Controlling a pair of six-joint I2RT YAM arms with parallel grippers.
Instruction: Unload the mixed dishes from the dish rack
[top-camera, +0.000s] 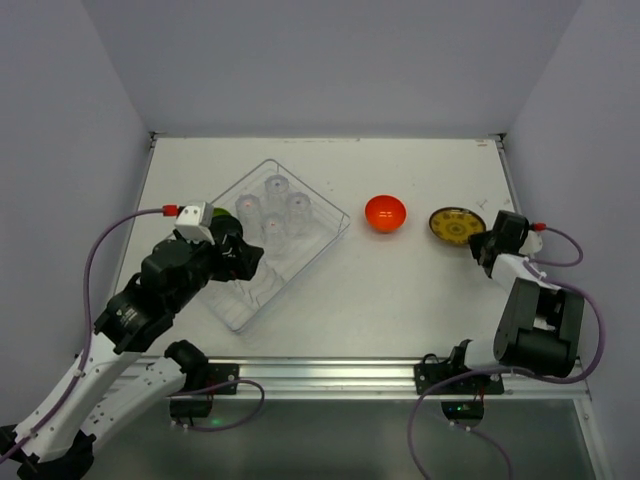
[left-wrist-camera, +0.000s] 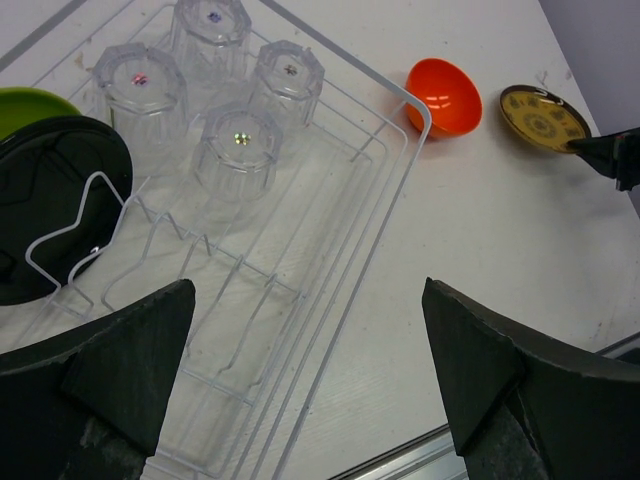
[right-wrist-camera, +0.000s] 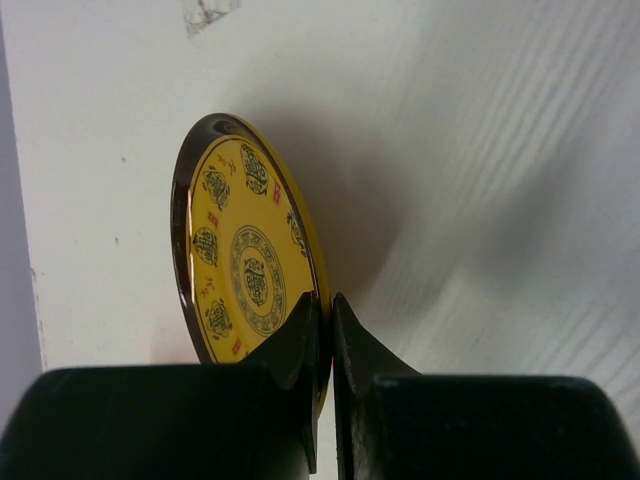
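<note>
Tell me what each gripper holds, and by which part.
Right gripper pinches the yellow plate by its rim; left gripper is open, holding nothing.

I count four clear tumblers (left-wrist-camera: 236, 150), all in the far part of the one dish rack (left-wrist-camera: 330, 250). To its right there's one orange-red bowl (top-camera: 385, 212) and one yellow patterned plate (top-camera: 456, 224). At the rack's left I make out one dark round dish (left-wrist-camera: 50, 200) beside a green piece (left-wrist-camera: 25, 105); I can't tell whether that's one dish or two.
</note>
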